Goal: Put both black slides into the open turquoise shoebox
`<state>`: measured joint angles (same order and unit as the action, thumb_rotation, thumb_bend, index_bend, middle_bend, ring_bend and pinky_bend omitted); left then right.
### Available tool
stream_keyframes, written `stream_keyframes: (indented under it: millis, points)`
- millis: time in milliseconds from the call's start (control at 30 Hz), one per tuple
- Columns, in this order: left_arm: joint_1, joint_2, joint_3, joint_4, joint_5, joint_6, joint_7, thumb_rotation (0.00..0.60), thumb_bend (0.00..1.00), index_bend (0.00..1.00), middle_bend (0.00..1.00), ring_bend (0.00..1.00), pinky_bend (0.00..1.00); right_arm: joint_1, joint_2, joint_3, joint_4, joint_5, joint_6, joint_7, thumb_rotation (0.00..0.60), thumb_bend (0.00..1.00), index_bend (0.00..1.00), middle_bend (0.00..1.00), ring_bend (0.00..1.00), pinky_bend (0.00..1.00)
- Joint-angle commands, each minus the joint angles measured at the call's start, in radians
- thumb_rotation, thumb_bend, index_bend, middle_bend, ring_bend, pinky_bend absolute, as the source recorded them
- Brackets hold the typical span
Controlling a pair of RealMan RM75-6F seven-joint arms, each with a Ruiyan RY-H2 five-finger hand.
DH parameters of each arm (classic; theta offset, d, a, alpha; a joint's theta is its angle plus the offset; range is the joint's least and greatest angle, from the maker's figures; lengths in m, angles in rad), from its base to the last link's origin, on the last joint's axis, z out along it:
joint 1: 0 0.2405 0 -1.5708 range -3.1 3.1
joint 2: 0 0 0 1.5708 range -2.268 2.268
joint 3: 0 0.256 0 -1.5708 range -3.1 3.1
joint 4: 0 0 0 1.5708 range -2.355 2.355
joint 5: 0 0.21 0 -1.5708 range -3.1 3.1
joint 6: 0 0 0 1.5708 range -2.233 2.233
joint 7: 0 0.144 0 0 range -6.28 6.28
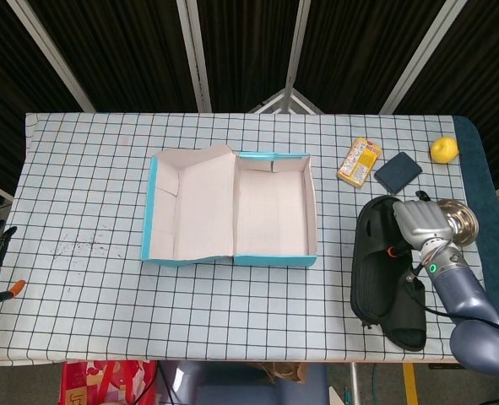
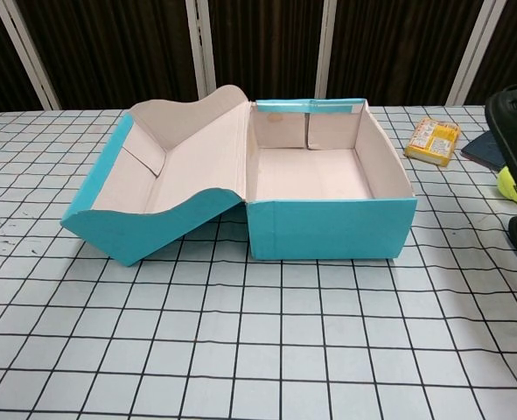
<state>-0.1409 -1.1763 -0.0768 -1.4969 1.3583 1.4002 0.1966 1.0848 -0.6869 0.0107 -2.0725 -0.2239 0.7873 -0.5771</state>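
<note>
Gripping one of the two black rubber slides (image 1: 386, 272) at its upper end, the right hand (image 1: 420, 221) is seen right of the open turquoise cardboard shoebox (image 1: 230, 208).

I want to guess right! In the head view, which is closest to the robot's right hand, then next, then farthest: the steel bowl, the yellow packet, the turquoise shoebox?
From the right hand:
1. Steel bowl, just beside it on the right.
2. Yellow packet, up and left.
3. Turquoise shoebox, farthest, at the table's middle.
</note>
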Motion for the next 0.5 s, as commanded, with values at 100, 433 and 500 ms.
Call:
stream_keyframes:
  millis: [100, 433, 500]
  points:
    - [0.000, -0.001, 0.001, -0.001, 0.003, 0.001, 0.004, 0.600, 0.28, 0.11, 0.00, 0.00, 0.09, 0.003, 0.045, 0.130, 0.030, -0.047, -0.166, 0.177, 0.600, 0.31, 0.37, 0.47, 0.30, 0.03]
    - [0.000, -0.003, -0.001, 0.005, -0.004, 0.001, 0.011, 0.600, 0.28, 0.11, 0.00, 0.00, 0.09, -0.087, -0.094, 0.352, 0.252, -0.298, -0.355, 0.504, 0.600, 0.31, 0.40, 0.47, 0.30, 0.01]
    - [-0.002, -0.006, -0.003, 0.008, -0.012, -0.005, 0.019, 0.600, 0.28, 0.11, 0.00, 0.00, 0.09, -0.103, -0.139, 0.384, 0.308, -0.350, -0.382, 0.557, 0.600, 0.31, 0.40, 0.47, 0.30, 0.01]
